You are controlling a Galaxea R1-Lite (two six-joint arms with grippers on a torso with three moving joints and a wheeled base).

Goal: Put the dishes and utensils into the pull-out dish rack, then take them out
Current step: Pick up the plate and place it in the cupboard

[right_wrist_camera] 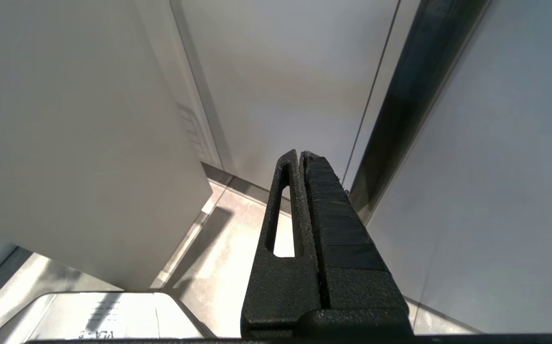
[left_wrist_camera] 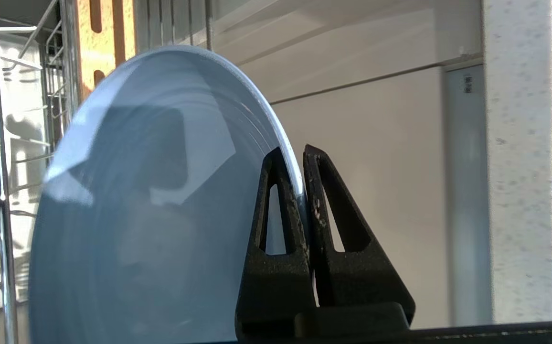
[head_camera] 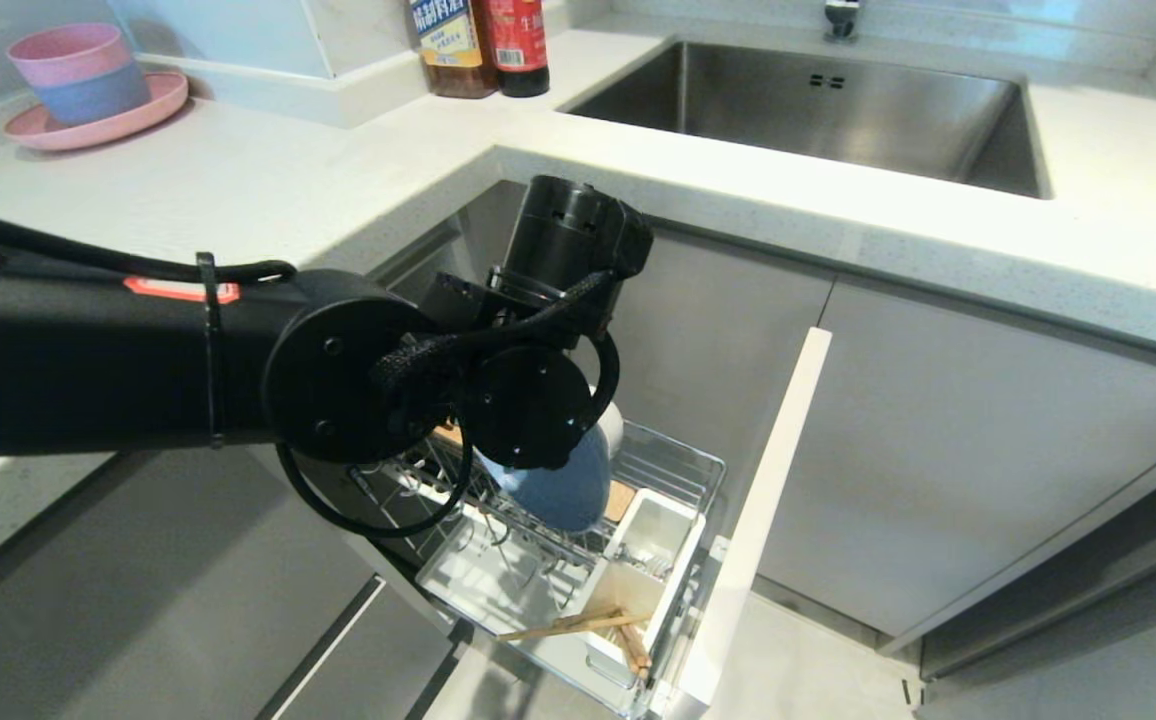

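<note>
We count: one blue plate (head_camera: 558,490), one white bowl (head_camera: 611,422), two chopsticks (head_camera: 578,624), one rack (head_camera: 678,465), two bottles (head_camera: 483,45), one pink plate (head_camera: 163,100), two stacked bowls (head_camera: 78,70), one sink (head_camera: 808,110).

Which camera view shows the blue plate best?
The left wrist view: the blue plate fills it, rim pinched by the left gripper. The head view shows only its lower part behind the arm. The right wrist view shows none.

The dish rack (head_camera: 683,470) stands pulled out below the surface (head_camera: 358,170), left of its door front (head_camera: 758,510). The plate (head_camera: 563,490) stands on edge inside; chopsticks (head_camera: 578,624) lie nearer, across the cutlery holder (head_camera: 653,545).
</note>
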